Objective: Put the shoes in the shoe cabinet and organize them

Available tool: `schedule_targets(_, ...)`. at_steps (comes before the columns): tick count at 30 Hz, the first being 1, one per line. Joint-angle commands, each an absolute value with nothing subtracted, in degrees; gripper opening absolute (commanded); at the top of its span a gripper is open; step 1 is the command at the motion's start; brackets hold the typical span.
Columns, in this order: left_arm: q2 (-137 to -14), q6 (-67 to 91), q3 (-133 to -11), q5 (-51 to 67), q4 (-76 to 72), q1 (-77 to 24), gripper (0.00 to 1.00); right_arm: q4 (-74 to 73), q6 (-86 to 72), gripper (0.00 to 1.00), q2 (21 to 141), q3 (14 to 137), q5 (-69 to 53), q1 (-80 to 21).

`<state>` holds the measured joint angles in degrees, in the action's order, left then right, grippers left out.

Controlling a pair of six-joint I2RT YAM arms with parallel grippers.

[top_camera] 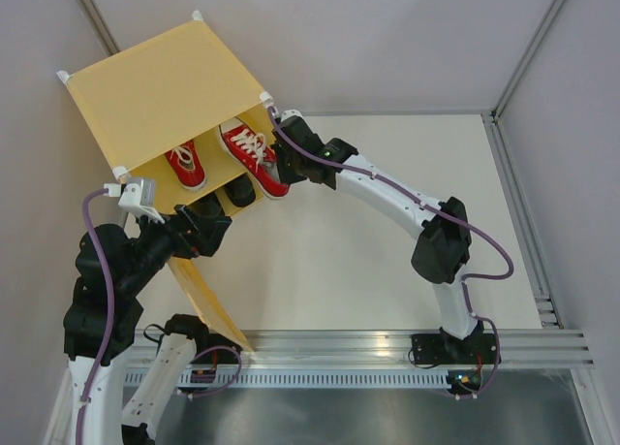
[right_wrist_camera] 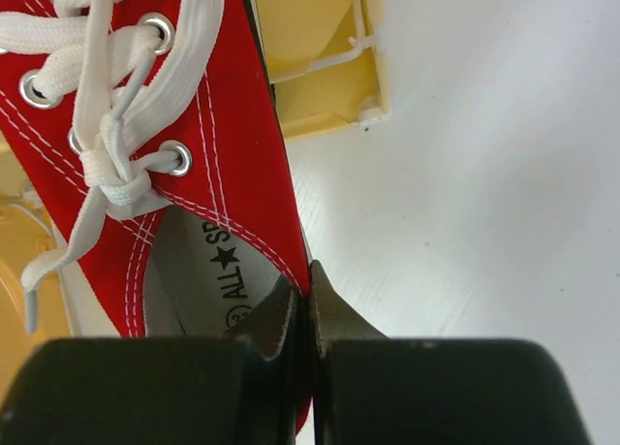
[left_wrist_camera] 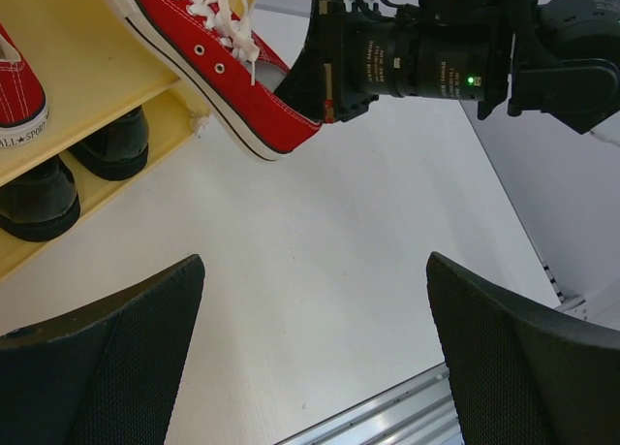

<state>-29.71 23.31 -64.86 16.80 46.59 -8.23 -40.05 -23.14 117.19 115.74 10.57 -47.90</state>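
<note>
The yellow-orange shoe cabinet (top_camera: 155, 86) stands at the back left with its door (top_camera: 208, 304) swung open toward me. One red sneaker (top_camera: 187, 164) lies on the inner shelf (left_wrist_camera: 68, 47). My right gripper (top_camera: 281, 157) is shut on the heel collar of the second red sneaker (right_wrist_camera: 223, 135), one finger inside it and one outside; its toe is over the shelf and its heel sticks out of the opening (left_wrist_camera: 232, 77). Two black loafers (left_wrist_camera: 116, 144) (left_wrist_camera: 39, 198) sit below the shelf. My left gripper (left_wrist_camera: 315, 367) is open and empty, high in front of the cabinet.
The open door leans between the left arm and the table's near rail (top_camera: 387, 348). A metal frame post (top_camera: 518, 67) and walls bound the white table (top_camera: 387, 232) at back and right. The right arm (top_camera: 397, 193) spans the table's middle.
</note>
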Motion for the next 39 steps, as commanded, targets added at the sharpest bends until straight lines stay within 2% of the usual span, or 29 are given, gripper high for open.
schedule_targets(1,-29.3,25.5,-66.1,15.4,50.0,-7.9,0.98,-29.6,-27.2,0.01,117.1,120.1,8.3,-48.2)
schedule_targets(11,-29.2,25.7,-66.0,15.5,50.3,-7.9,0.98,-17.9,-27.6,0.01,120.4,120.2,10.0,-48.6)
schedule_targets(14,-29.2,25.6,-65.9,15.6,50.3,-7.9,0.98,-16.8,-28.1,0.04,122.2,121.2,9.6,-48.8)
schedule_targets(19,-29.2,25.7,-66.0,15.6,50.4,-7.9,0.98,-14.2,-29.0,0.15,124.0,121.9,8.9,-49.1)
schedule_targets(24,-29.2,25.4,-65.9,15.4,50.9,-7.9,0.98,-10.6,-30.2,0.18,124.6,120.9,8.8,-49.2)
schedule_targets(27,-29.2,25.4,-65.9,15.4,51.0,-7.9,0.98,-9.6,-30.8,0.31,124.5,120.1,7.6,-49.2)
schedule_targets(31,-29.2,25.4,-65.8,15.2,51.1,-7.9,0.98,-8.1,-30.3,0.43,122.0,117.3,5.1,-49.4)
schedule_targets(35,-29.4,25.3,-65.9,15.2,51.0,-7.9,0.98,-4.0,-28.7,0.68,117.2,111.7,2.3,-49.3)
schedule_targets(37,-29.4,25.3,-65.9,15.2,51.0,-7.9,0.98,-2.8,-26.6,0.77,114.1,108.2,0.9,-49.4)
schedule_targets(38,-29.5,25.3,-65.9,15.3,51.1,-7.9,0.98,-1.5,-25.8,0.85,113.1,106.9,0.2,-49.3)
schedule_targets(39,-29.5,25.3,-65.9,15.3,51.1,-7.9,0.98,-0.9,-24.8,0.89,112.1,103.9,-1.8,-49.4)
